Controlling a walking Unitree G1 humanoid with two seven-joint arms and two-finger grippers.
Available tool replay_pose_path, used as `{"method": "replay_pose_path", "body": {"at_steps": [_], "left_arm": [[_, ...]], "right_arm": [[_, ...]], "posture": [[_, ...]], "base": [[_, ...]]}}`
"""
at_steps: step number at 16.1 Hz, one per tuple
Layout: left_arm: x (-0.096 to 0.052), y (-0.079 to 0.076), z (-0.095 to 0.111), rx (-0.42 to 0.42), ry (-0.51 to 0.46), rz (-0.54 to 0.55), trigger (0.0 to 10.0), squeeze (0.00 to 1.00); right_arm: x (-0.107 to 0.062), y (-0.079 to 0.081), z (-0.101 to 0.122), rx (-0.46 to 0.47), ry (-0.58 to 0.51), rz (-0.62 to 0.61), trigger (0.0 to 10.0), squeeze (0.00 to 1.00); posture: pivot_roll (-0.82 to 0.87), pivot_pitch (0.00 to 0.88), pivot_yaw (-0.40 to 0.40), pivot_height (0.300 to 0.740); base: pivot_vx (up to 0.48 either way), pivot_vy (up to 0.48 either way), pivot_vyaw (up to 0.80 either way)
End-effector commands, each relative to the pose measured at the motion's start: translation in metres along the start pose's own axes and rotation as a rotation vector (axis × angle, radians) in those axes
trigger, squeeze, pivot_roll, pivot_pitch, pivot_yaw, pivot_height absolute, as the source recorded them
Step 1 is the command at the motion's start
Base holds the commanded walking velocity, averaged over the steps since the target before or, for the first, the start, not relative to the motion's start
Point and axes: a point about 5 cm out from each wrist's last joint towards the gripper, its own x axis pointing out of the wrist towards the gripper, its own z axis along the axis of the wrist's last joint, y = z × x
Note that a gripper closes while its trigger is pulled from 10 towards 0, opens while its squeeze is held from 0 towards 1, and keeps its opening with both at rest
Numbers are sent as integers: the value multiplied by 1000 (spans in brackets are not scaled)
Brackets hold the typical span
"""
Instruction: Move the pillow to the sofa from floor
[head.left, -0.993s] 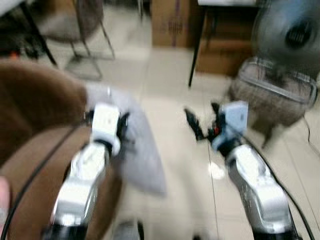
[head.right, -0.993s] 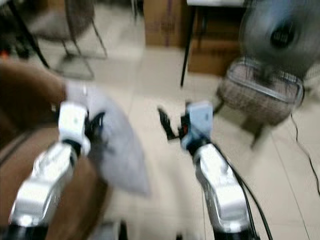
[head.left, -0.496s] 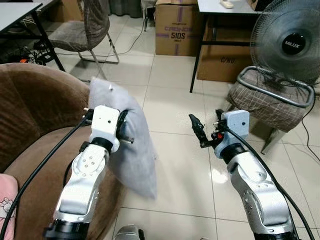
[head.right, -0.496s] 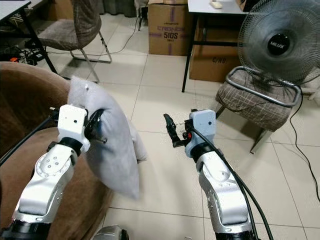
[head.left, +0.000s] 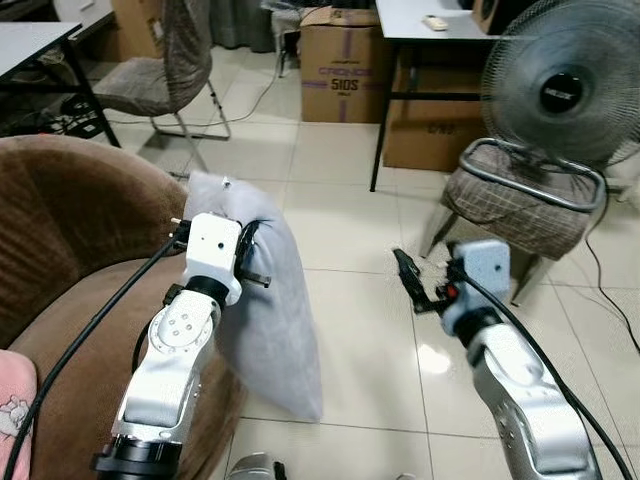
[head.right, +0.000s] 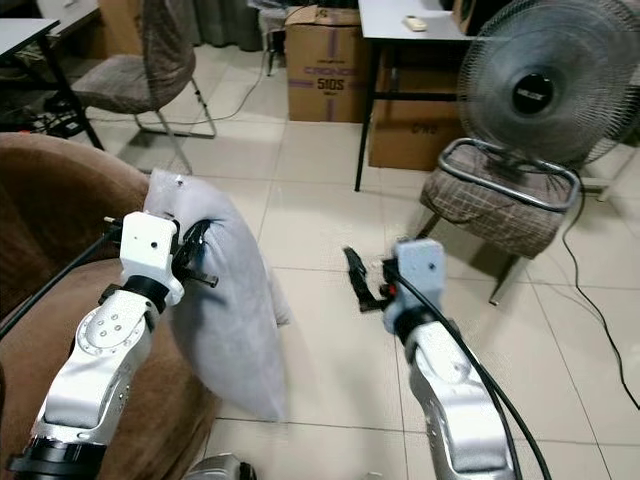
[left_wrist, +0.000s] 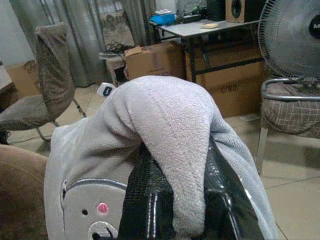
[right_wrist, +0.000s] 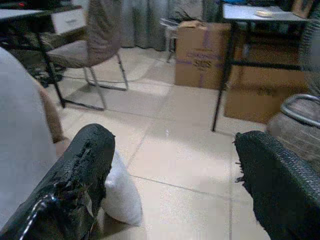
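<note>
My left gripper (left_wrist: 175, 210) pinched the pillow (head.left: 270, 320); right gripper (head.right: 358, 283) hung open. Best swing left over the sofa (head.left: 60, 220) before releasing.

Even, bright indoor light; head views sharp, a glare patch on the floor (head.left: 437, 360); wrist views soft.

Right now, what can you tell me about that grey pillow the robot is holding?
The pillow is pale grey and looks like soft fleece, with a small white tag near its top corner. It hangs upright and slightly tilted, its lower corner just above the tiled floor, beside the brown sofa. The left gripper pinches a fold of its fabric between its two black fingers. The right gripper is open and apart from it.
</note>
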Motion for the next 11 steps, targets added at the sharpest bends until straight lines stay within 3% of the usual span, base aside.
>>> {"method": "replay_pose_path", "body": {"at_steps": [1, 11], "left_arm": [[4, 4, 12, -7, -65, 25, 10000, 0], [1, 8, 11, -27, -61, 68, 10000, 0]], "right_arm": [[-3, -6, -3, -4, 17, -33, 10000, 0], [2, -3, 0, -27, 7, 10, 10000, 0]], "posture": [[0, 0, 46, 740], [21, 0, 23, 740]], "base": [[0, 0, 0], [0, 25, 0]]}}
